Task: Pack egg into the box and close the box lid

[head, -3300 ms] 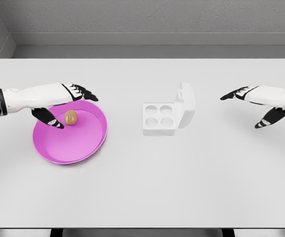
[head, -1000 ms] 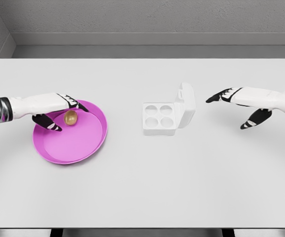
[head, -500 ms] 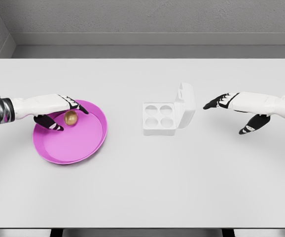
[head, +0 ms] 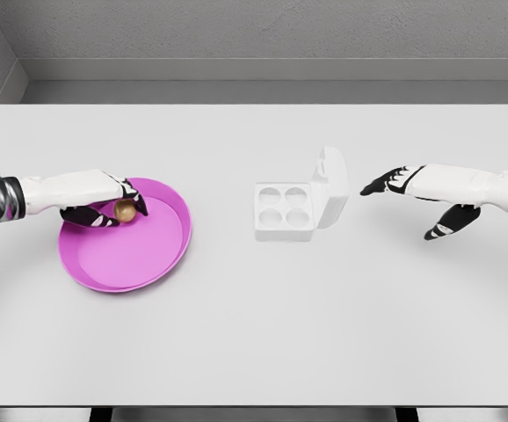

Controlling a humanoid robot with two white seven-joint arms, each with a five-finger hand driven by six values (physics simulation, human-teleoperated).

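A brown egg (head: 126, 209) lies in the back left part of a pink plate (head: 131, 264). My left hand (head: 127, 214) reaches over the plate's rim, its fingers curled over the egg and the thumb under it; the egg still rests on the plate. A white egg box (head: 283, 212) with four empty cups stands at the table's middle, its lid (head: 331, 186) raised upright on the right side. My right hand (head: 398, 207) hovers open just right of the lid, fingers pointing toward it, not touching.
A white table (head: 254, 334) carries everything, with a grey wall behind its far edge. The plate sits about a hand's width left of the box.
My left hand's fingers have curled down around the egg, from spread above it. The right hand has drifted left toward the lid and now barely moves.
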